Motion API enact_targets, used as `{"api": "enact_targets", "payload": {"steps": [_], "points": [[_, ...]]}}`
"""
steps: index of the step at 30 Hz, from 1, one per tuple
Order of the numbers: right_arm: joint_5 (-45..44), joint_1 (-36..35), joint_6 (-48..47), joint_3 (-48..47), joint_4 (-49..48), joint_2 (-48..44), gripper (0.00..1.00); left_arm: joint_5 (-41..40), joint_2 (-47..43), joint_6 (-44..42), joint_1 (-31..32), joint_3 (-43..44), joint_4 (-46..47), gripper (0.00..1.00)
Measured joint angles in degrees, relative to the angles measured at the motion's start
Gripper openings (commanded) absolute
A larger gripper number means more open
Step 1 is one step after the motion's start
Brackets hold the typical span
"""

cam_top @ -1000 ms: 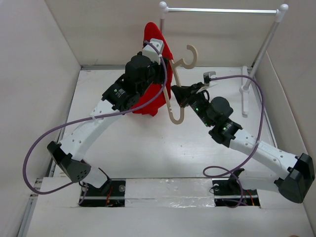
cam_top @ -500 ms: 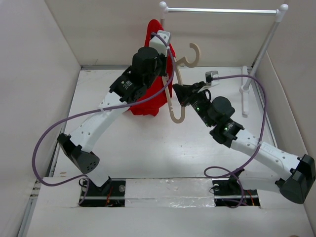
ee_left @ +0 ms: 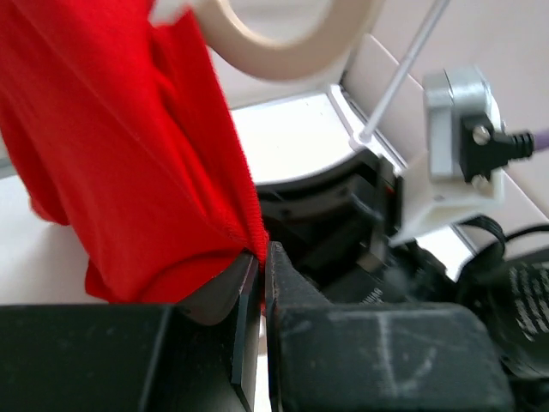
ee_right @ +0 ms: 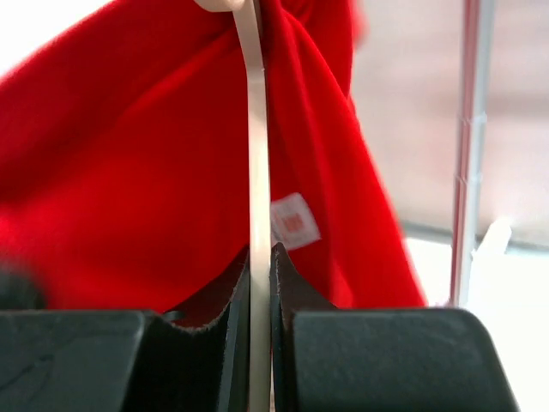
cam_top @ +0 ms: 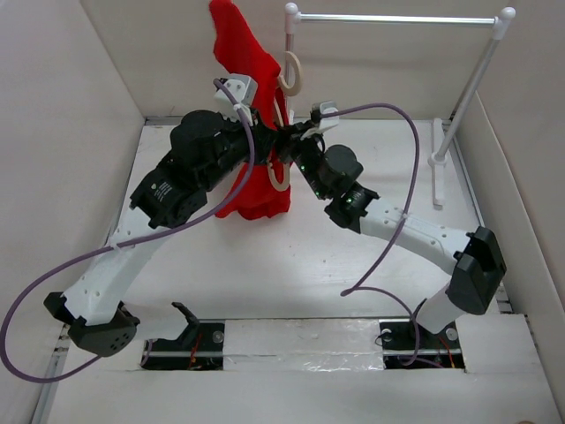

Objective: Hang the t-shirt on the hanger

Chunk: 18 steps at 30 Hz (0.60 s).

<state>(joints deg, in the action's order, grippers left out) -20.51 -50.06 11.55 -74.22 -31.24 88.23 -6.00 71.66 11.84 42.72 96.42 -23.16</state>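
The red t-shirt (cam_top: pixel 252 190) hangs in the air near the back wall, its top bunched high (cam_top: pixel 231 31). In the left wrist view my left gripper (ee_left: pixel 262 257) is shut on a hem fold of the t-shirt (ee_left: pixel 129 154). The pale wooden hanger (cam_top: pixel 290 75) stands upright right beside the cloth, hook up. My right gripper (ee_right: pixel 260 262) is shut on the thin edge of the hanger (ee_right: pixel 257 129), with the t-shirt (ee_right: pixel 129 172) and its white label (ee_right: pixel 294 221) draped on both sides. In the top view the left gripper (cam_top: pixel 263 134) and the right gripper (cam_top: pixel 284 147) meet close together.
A white-posted rack with a metal bar (cam_top: pixel 397 18) stands at the back right, with its slanted post (cam_top: pixel 466 93) and foot (cam_top: pixel 437 159) on the table. White walls enclose the left, back and right. Purple cables loop off both arms.
The right arm swung left and toward the back, and the left gripper rose. The t-shirt rose higher against the wall, and the hanger moved left with it, hook now beside the rack's left post.
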Motion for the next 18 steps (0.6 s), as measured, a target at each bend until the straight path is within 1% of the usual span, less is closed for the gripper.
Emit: {"api": "enact_targets", "payload": {"steps": [4,9,10,11,12,13,16,18], "points": [[1.18,0.02,-1.75,-3.82,-2.38,3.39,0.0,1.73,0.17,0.48,-0.04,0.0,-2.27,0.0],[2.08,0.39,-1.95,-4.31,-4.44,3.23,0.0,1.92,0.96,0.52,-0.09,0.39,-4.83,0.0],[2.1,0.46,-2.05,-4.52,-4.66,3.21,0.0,1.62,0.96,0.59,-0.09,0.39,-5.01,0.04],[2.14,0.48,-2.19,-4.98,-4.76,3.32,0.0,1.22,0.92,0.61,-0.09,0.39,-4.98,0.12],[2.12,0.5,-2.34,-5.57,-4.74,3.41,0.0,0.46,0.81,0.76,-0.09,0.46,-5.11,0.29],[2.05,0.59,-2.45,-5.86,-4.92,3.39,0.0,-0.48,0.68,0.48,-0.11,0.61,-5.51,0.37],[2.14,1.05,-2.75,-5.88,-6.1,2.78,0.0,-2.43,0.63,1.62,-0.02,3.23,-8.11,0.53],[2.25,1.29,-2.95,-5.55,-6.51,1.81,0.0,-3.41,1.31,2.16,0.31,7.13,-9.53,0.56]]}}
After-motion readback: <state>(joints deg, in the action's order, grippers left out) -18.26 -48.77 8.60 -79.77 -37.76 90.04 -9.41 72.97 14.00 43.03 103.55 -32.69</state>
